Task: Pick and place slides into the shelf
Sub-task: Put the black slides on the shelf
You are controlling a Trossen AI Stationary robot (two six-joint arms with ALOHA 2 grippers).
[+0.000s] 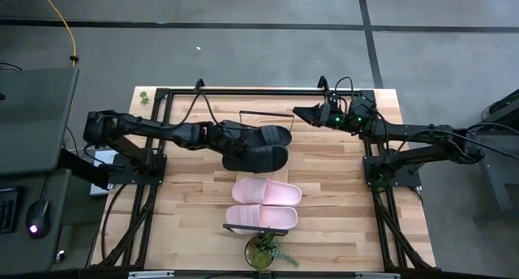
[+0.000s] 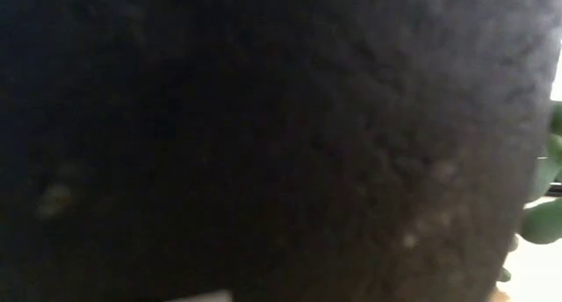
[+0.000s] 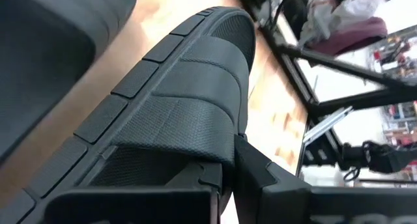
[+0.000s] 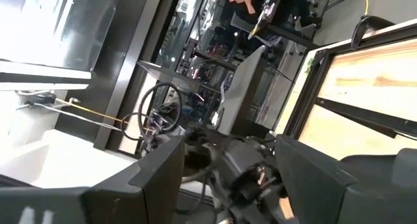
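Two black slides lie side by side at the table's middle: the farther one (image 1: pixel 266 135) and the nearer one (image 1: pixel 258 158). My left gripper (image 1: pixel 233 139) reaches in from the left and is shut on the nearer black slide; the other black slide (image 3: pixel 45 48) shows beside it. The pink pair (image 1: pixel 266 191) (image 1: pixel 261 217) rests sole-down nearer the near edge. Thin black bars of the shelf (image 1: pixel 268 115) show at the far side. My right gripper (image 1: pixel 302 114) hovers open near those bars, holding nothing (image 4: pixel 228 168). My left gripper has the nearer black slide at its left end, by the edge of the ribbed strap (image 3: pixel 218 152). One finger (image 3: pixel 260 178) lies against the slide's outer side; the other shows inside the slide's foot opening, at the strap. It comes at a slant from the table's left, along the slide. Whether the slide is lifted cannot be told.
A small potted plant (image 1: pixel 264 251) stands at the near edge, and its dark pot fills the low view (image 2: pixel 263 144). Black frame rails (image 1: pixel 154 149) (image 1: pixel 375 161) run along both sides of the tabletop. Bare wood lies right of the slides.
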